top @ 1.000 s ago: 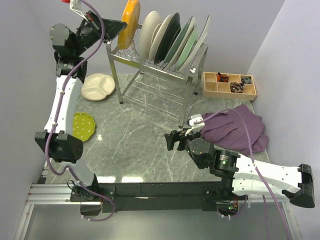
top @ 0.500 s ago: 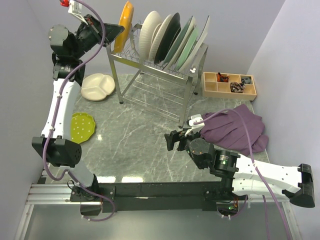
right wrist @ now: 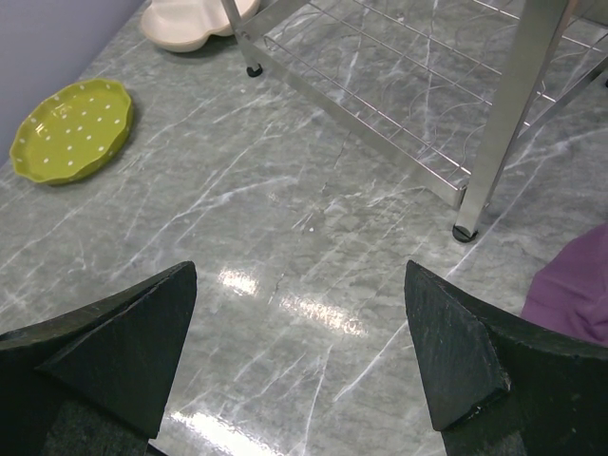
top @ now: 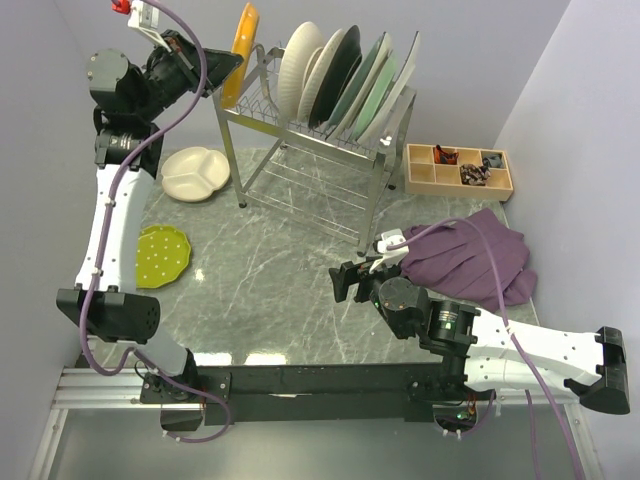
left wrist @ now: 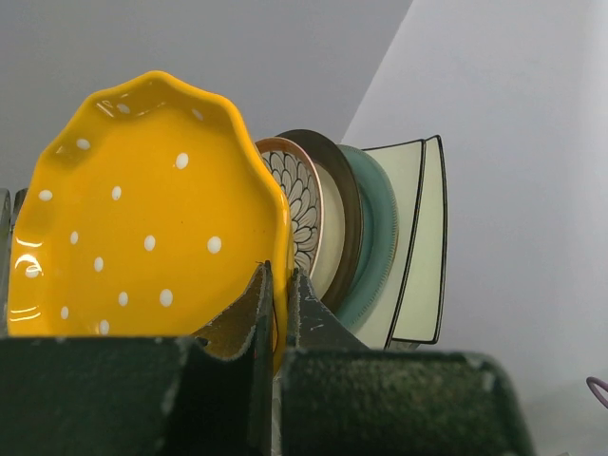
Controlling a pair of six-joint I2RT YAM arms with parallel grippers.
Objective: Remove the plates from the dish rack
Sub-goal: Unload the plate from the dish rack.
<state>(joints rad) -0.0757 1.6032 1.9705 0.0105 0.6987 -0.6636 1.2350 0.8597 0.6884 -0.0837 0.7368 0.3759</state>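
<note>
Plates [top: 345, 78] stand on edge in the dish rack [top: 300, 131] at the far edge of the grey marble table [top: 280, 300], with pale walls [top: 590, 90] on three sides. The left gripper [top: 226, 70] is clamped on a yellow dotted plate [left wrist: 142, 209], held on edge at the rack's left end. A cream divided plate [top: 195, 172] and a green dotted plate [top: 160, 255] lie flat near the left edge. The right gripper [right wrist: 299, 275] hovers low over the table's middle, its fingers apart. A wooden tray [top: 458, 170] and a purple cloth [top: 480, 255] sit by the right edge.

Purple cloth [top: 480, 255] lies near wooden compartment tray [top: 458, 170]
</note>
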